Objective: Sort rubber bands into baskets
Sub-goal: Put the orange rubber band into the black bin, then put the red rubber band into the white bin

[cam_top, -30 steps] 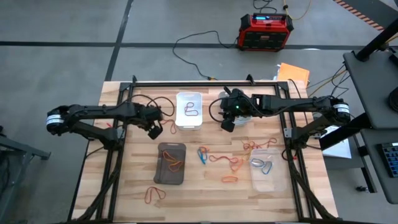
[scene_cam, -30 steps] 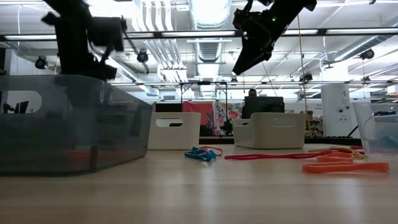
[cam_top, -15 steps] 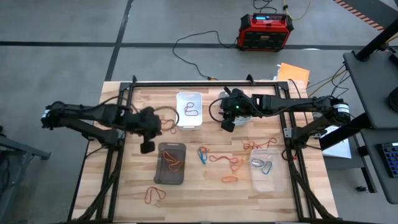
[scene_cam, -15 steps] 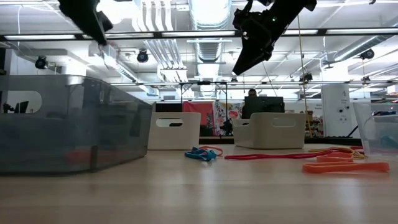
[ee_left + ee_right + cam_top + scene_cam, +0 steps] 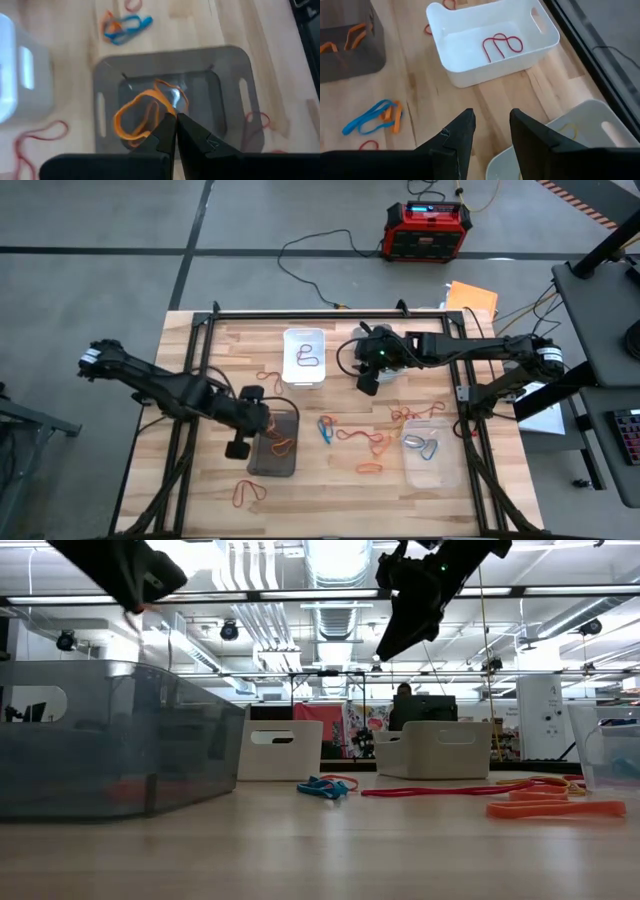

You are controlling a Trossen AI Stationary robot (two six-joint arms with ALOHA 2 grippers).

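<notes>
Orange rubber bands (image 5: 145,112) are lying inside the dark smoky basket (image 5: 274,442), and the left gripper (image 5: 238,448), pinched shut on an orange band, is hovering at that basket's left edge, way nearer than the right gripper (image 5: 366,381), which is hanging part-open by the white basket (image 5: 304,356)

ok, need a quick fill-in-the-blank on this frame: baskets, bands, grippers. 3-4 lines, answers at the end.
1. The white basket holds a ____ rubber band.
2. The left gripper hangs above the dark basket with its fingers ____.
3. The band in the dark basket is ____.
4. The right gripper holds ____.

Answers: red; shut; orange; nothing
</notes>
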